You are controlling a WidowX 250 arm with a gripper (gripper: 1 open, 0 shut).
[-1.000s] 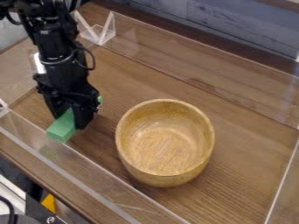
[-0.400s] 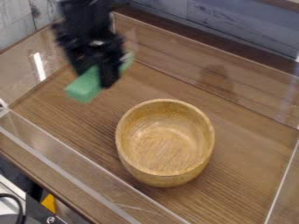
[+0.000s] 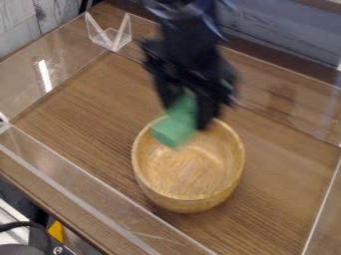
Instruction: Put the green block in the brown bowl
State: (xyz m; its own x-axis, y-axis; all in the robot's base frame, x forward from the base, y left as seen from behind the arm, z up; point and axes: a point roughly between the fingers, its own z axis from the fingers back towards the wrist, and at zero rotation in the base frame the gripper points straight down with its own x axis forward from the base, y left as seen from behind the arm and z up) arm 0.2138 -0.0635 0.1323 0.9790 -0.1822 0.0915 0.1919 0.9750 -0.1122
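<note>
Green, flat rectangular block [image 3: 176, 127], which we see clamped between the fingers of the blurred black gripper [image 3: 190, 108], hanging above the rear rim of the round light-brown wooden bowl [image 3: 188, 163].
</note>
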